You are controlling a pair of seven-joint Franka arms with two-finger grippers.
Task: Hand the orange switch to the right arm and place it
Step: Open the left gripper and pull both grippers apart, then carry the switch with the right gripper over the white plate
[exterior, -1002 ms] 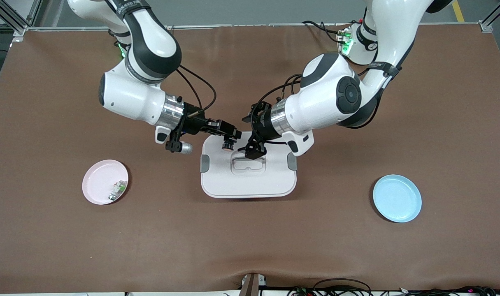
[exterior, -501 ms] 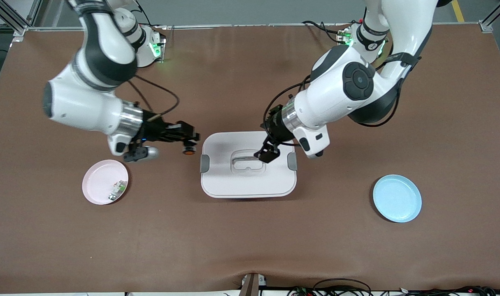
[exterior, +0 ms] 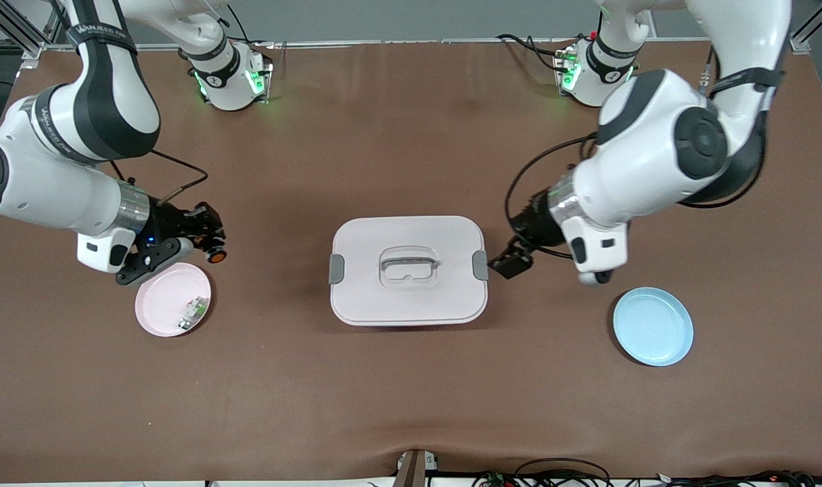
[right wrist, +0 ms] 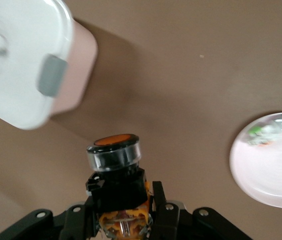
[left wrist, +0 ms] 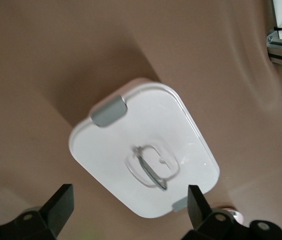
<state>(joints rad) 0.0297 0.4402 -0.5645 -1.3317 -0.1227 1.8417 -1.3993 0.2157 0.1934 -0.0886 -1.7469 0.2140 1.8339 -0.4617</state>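
Note:
The orange switch [exterior: 215, 256], a black block with a round orange cap, sits between the fingers of my right gripper [exterior: 210, 249]. That gripper hangs over the table just beside the rim of the pink plate [exterior: 157, 302]. The right wrist view shows the switch [right wrist: 114, 152] up close, cap outward, with the right gripper [right wrist: 123, 194] shut on its black body. My left gripper [exterior: 511, 262] is open and holds nothing, over the table beside the white box's [exterior: 411, 301] end toward the left arm. The left wrist view shows its fingers [left wrist: 60, 204] wide apart.
The lidded white box [left wrist: 126, 125] with grey clips and a clear handle stands mid-table. A small green-and-white part [exterior: 191, 312] lies on the pink plate [right wrist: 266, 177]. A blue plate [exterior: 653, 326] lies toward the left arm's end.
The right gripper carried the switch from over the box to beside the pink plate. The open left gripper drew back off the box toward its own end.

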